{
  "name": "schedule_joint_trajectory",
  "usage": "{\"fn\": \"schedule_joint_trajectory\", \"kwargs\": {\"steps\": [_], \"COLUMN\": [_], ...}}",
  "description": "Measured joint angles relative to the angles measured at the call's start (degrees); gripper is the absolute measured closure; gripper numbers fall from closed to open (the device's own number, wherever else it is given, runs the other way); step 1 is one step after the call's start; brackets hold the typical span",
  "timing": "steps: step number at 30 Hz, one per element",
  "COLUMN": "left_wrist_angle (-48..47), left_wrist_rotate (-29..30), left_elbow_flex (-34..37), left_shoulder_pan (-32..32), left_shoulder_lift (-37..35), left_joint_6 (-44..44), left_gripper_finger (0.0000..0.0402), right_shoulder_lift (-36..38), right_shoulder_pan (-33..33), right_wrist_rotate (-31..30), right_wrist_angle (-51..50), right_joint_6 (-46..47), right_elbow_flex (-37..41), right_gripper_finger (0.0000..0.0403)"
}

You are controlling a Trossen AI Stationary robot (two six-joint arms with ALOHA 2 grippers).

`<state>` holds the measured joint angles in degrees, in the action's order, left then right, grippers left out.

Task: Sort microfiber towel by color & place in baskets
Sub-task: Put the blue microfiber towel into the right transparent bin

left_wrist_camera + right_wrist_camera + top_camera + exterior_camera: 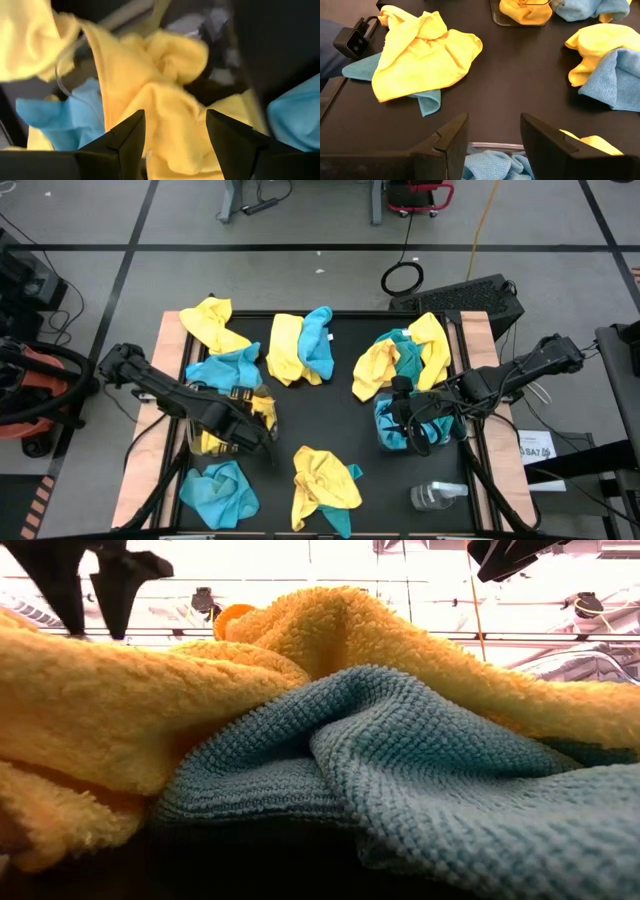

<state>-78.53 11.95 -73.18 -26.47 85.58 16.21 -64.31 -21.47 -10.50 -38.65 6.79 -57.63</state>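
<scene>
High view: left gripper (pixel 262 432), fingers spread, hangs over a clear plastic bin (pixel 232 420) holding yellow microfiber towels (pixel 170 115). Right gripper (pixel 402 417), fingers apart and empty, sits above the second clear bin (pixel 384 430) holding turquoise towels (pixel 490 167). Four mixed yellow-and-turquoise heaps and one turquoise towel lie loose on the black table (pixel 330 415).

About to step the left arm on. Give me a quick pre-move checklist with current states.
1. Left pincer open: ok, jaws apart.
2. Yellow towel released: cannot tell; it lies just beyond the fingers.
3. Yellow basket under left pincer: ok, yellow cloth inside.
4. Right pincer empty: ok, jaws apart, nothing between them.
5. Blue basket holds only blue: ok in the high view.
6. Sorting finished: not ok; the mixed pile and others remain on the table.
</scene>
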Motion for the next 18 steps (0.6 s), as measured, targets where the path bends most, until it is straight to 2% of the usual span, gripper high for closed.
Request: {"fn": "schedule_joint_trajectory", "kwargs": {"steps": [4, 9, 13, 18], "left_wrist_angle": [0.19, 2.24, 10.29, 17.92], "left_wrist_rotate": [-2.79, -6.03, -8.53, -8.74], "left_elbow_flex": [-3.17, -4.75, -3.86, -1.74], "left_shoulder_pan": [-2.0, -4.83, -9.26, -14.55], "left_shoulder_lift": [0.0, -0.02, -0.02, 0.01], "left_joint_6": [0.19, 4.92, 8.66, 11.56], "left_gripper_finger": [0.0186, 0.0186, 0.0186, 0.0186], "right_shoulder_lift": [0.0, 0.0, 0.0, 0.0], "right_shoulder_pan": [-0.02, -0.02, -0.01, -0.01], "right_wrist_rotate": [0.0, 0.0, 0.0, 0.0], "right_wrist_angle": [0.0, 0.36, 0.42, 0.64], "right_joint_6": [-0.08, -0.81, -1.11, -1.73], "right_elbow_flex": [0.0, 0.0, 0.0, 0.0], "right_gripper_finger": [0.0232, 0.0232, 0.0232, 0.0232]}}
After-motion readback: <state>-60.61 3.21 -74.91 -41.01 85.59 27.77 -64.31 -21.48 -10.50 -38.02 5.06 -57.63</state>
